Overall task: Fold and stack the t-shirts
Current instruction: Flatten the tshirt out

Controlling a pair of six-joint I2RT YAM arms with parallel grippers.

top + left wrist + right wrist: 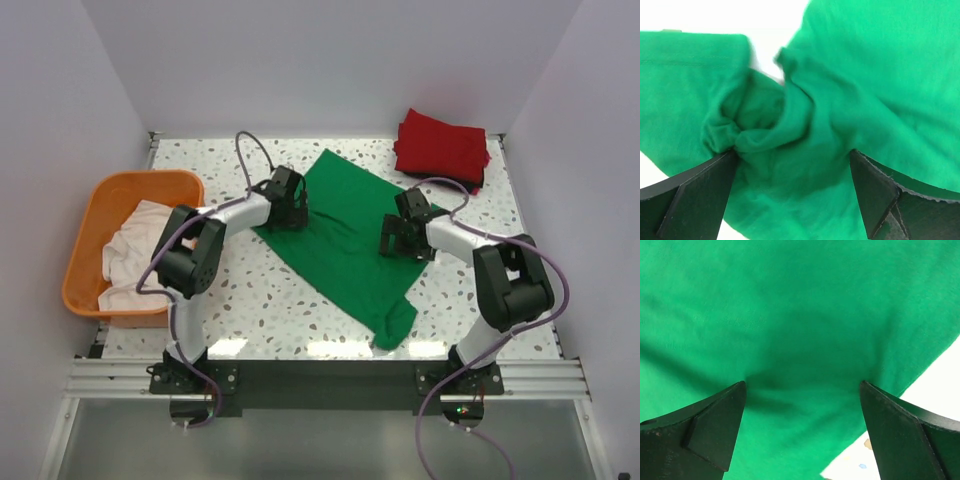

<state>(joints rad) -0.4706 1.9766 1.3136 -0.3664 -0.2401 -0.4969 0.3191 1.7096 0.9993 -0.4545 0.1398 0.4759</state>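
The green t-shirt [345, 240] is lying spread askew to the right of the basket [85, 230]. Its basket-side edge is sitting bunched under the left gripper [290, 213], so a pinch there risks catching a wad and skewing the fold. Both grippers are gaping wide, holding nothing; the right gripper [402, 239] is resting on flat cloth on the side away from the basket.

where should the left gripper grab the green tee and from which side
Grip the green t-shirt at the bunched ridge of cloth by its left edge, coming straight down from above. That ridge stands up off the flat fabric and sits between the fingers of the open left gripper, so closing there should catch plenty of cloth.
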